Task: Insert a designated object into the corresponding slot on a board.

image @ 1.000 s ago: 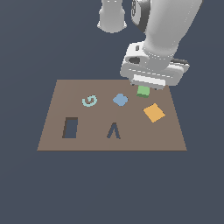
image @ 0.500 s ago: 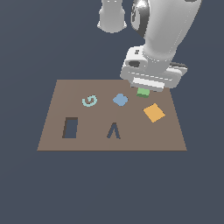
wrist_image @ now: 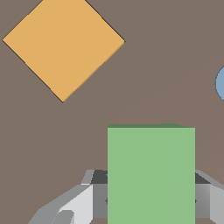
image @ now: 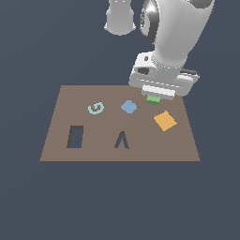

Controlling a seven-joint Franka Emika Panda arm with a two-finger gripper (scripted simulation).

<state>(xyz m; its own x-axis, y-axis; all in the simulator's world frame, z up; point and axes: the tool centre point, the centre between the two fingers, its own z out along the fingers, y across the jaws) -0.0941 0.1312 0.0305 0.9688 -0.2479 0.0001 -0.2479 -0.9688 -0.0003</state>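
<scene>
Block first: the small green rectangular block (wrist_image: 151, 175) is sitting between the fingers (wrist_image: 83, 203) of the grey gripper (image: 154, 97), which is hanging over the far corner of the large flat brown board (image: 154, 150), toward the exterior view's right. In the wrist view the fingers are flanking the block's two side faces, but whether they are actually pressing on it or just bracketing it I cannot tell. In the exterior view only a sliver of green is showing under the gripper body, so whether the block is resting on the board or lifted is also unclear.

Judging by its look, the block is behaving as a rigid, light solid with flat, parallel faces; a pinch across the two opposing sides, near mid-height, should be holding it square without tilting. Smooth faces may be slipping under a weak squeeze.

Just beside it the orange square tile (image: 165, 120) is lying flat, and the blue diamond piece (image: 129, 107) is near. The dark upright rectangular slot (image: 75, 137) is waiting well apart, toward the exterior view's left, with the dark narrow A-shaped cutout (image: 122, 140) between.
</scene>
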